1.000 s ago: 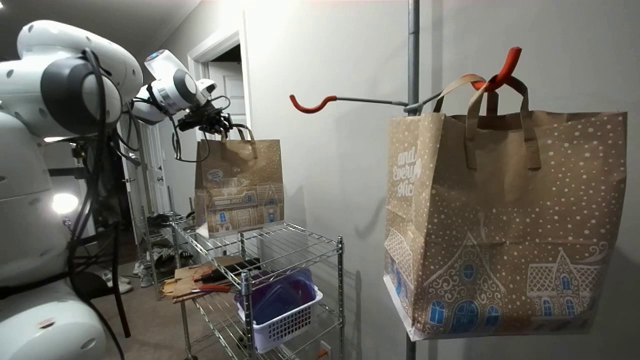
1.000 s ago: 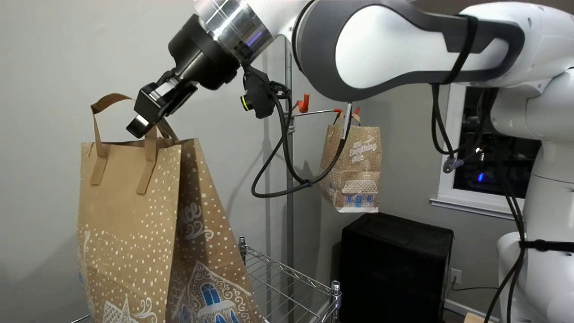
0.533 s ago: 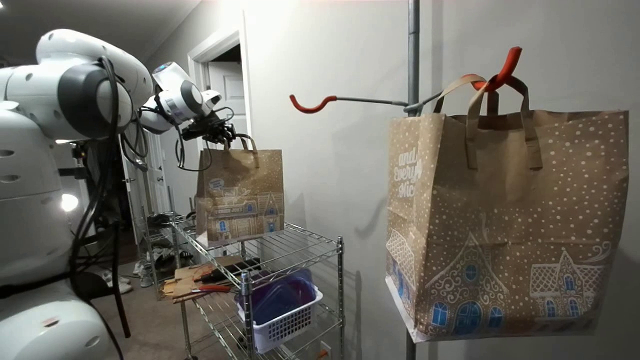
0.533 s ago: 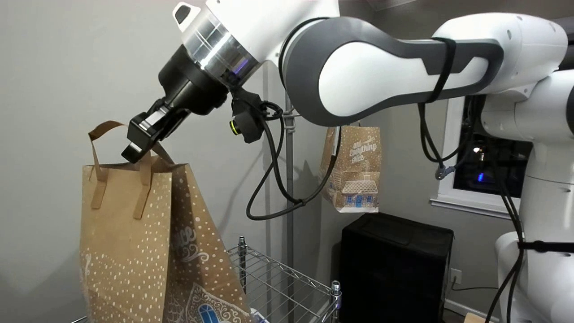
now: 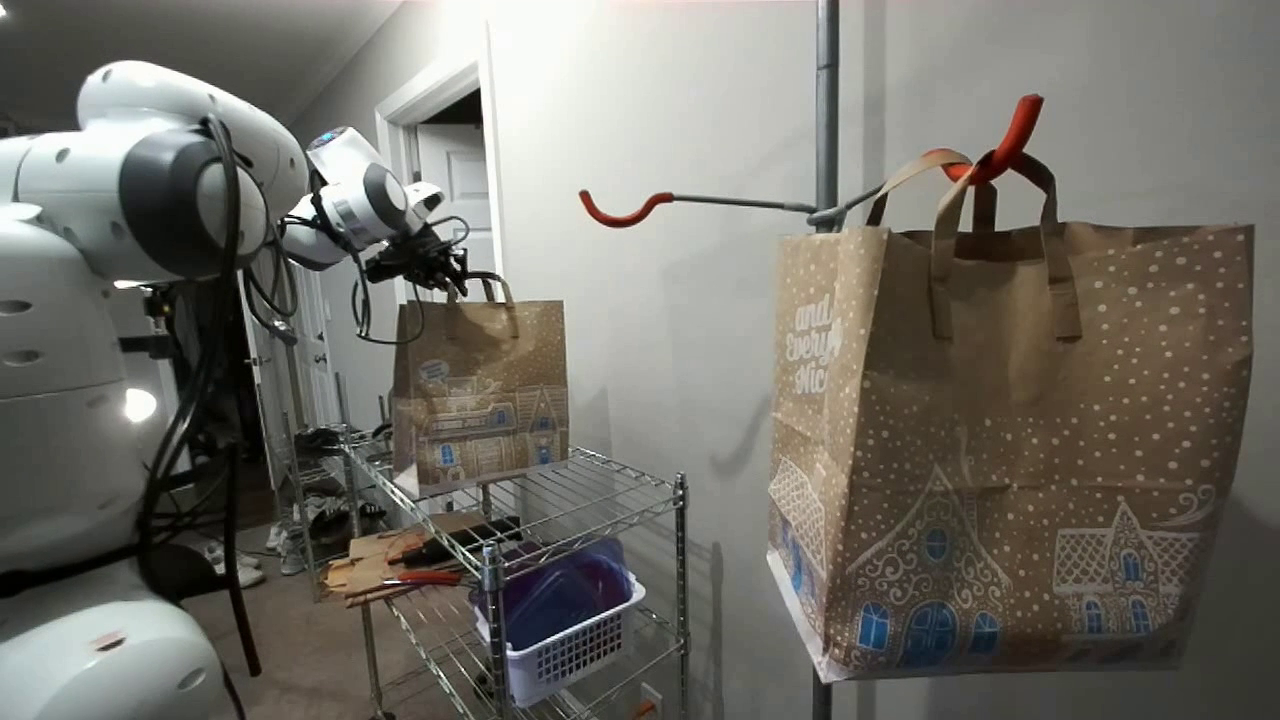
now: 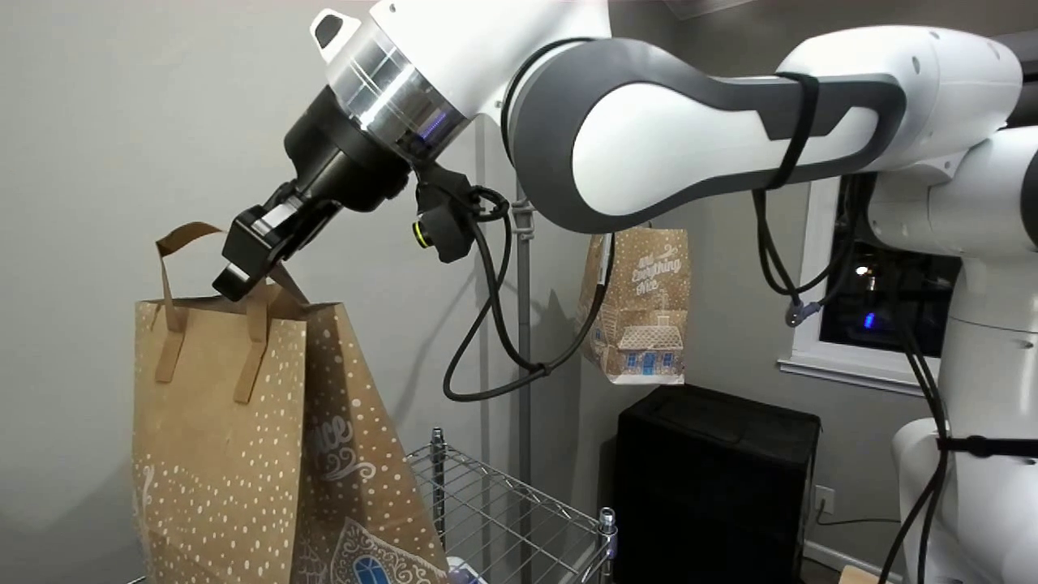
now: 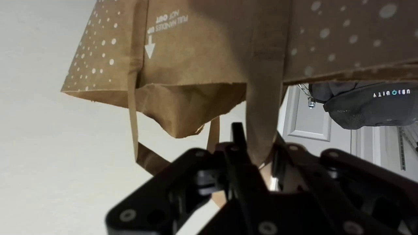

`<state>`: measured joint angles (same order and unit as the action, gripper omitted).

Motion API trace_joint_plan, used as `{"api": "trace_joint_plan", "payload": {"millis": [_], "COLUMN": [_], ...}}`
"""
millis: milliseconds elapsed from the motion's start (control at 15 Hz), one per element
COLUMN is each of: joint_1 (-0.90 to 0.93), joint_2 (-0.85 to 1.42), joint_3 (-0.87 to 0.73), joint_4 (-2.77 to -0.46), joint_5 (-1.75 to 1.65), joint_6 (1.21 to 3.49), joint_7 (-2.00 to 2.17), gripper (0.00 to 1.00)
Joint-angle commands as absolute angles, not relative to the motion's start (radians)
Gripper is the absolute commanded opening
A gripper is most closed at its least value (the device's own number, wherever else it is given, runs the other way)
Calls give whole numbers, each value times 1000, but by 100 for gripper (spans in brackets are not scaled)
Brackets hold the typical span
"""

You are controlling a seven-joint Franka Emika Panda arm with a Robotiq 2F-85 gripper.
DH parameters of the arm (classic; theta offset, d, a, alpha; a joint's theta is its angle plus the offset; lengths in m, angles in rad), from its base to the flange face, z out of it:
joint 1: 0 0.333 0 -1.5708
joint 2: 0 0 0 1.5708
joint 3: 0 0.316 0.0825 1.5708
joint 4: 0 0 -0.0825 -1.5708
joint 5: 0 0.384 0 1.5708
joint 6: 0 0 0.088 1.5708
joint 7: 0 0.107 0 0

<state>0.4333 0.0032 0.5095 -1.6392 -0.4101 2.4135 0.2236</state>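
Note:
A brown paper bag with white dots and printed houses (image 5: 480, 395) stands on, or just over, the rack's top shelf. It also shows in the other views, as the paper bag (image 6: 219, 414) and, upside down in the wrist view, the bag's side (image 7: 199, 55). My gripper (image 5: 456, 280) is at the top of this bag, pointing down at a slant. In the wrist view the near handle strap (image 7: 264, 107) passes between the fingers of my gripper (image 7: 259, 147). The jaws stand a little apart, with light showing through the gap. The far handle (image 6: 188, 237) loops up beside the gripper.
A similar bag (image 5: 1010, 450) hangs from a red hook (image 5: 1022, 130) on a grey pole (image 5: 827, 90). Another red hook (image 5: 625, 215) sticks out bare. Below the wire shelf (image 5: 610, 490) is a white basket (image 5: 575, 640). A black covered box (image 6: 714, 478) stands behind.
The arm and the bag have come down toward the shelf, mostly in the first half second. Since then the bag has shifted slightly left in an exterior view.

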Motion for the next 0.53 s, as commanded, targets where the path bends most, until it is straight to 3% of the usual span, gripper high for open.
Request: {"api": "trace_joint_plan", "payload": {"millis": [0, 467], "joint_1": [447, 456], "joint_2": [-19, -98], "joint_3": [490, 497], "joint_4": [-1658, -1673], "joint_5": [-407, -347], "joint_6": [2421, 2215], "joint_7": [214, 139], "gripper": [50, 95]}}
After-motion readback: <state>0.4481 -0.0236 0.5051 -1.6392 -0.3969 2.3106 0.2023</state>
